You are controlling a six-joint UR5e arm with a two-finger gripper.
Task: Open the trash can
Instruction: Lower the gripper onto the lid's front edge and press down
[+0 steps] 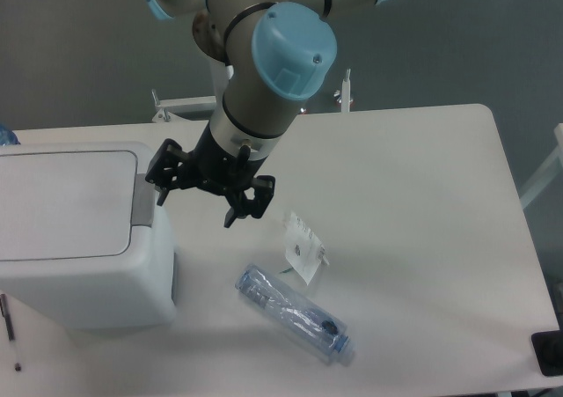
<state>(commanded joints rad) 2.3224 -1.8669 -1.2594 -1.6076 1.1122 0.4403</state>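
Note:
The trash can (84,238) is a large white boxy bin at the left of the table, its flat lid down and a grey push-tab (143,202) on the right edge. My gripper (195,207) hangs just right of that tab, above the table, with its black fingers spread apart and nothing between them. One fingertip (162,197) is close to the tab; I cannot tell if it touches.
A clear plastic bottle (295,312) lies on the table in front of the arm. A small white paper tag (305,247) sits just above it. A pen (9,327) lies at the left front, and a black object (549,353) at the right front corner.

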